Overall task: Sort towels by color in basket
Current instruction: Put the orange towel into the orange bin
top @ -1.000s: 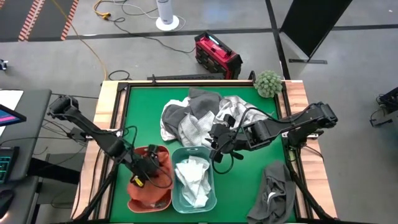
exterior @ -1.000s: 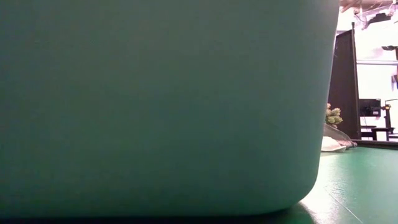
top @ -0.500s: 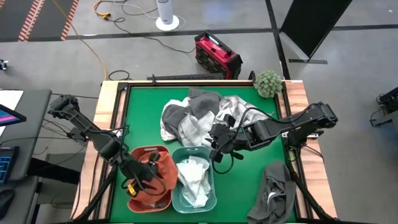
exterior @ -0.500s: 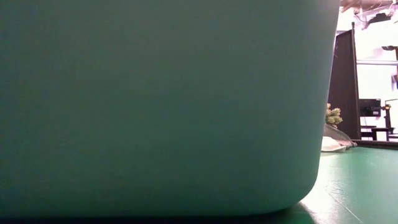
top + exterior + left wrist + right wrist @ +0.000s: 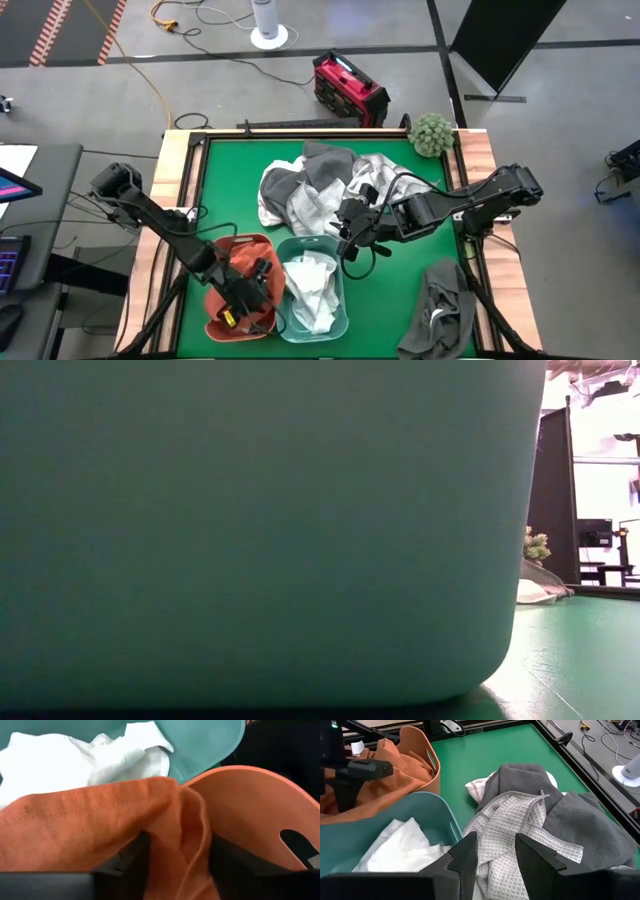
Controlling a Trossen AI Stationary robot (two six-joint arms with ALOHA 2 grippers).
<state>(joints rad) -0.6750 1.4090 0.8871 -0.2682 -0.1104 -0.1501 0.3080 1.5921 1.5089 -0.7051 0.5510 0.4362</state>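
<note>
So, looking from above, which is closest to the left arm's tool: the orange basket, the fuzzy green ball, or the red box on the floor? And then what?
Measured from the left tool:
1. Orange plastic basket, directly beneath it, at the table's near-left.
2. Red box, on the floor beyond the table's far edge.
3. Round fuzzy green ball, at the far-right corner.

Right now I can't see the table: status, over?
Left claw in orange basket, orange towel between its fingers. Right claw open, empty, by grey towel pile. White towels in teal basket. Nothing blocking.
</note>
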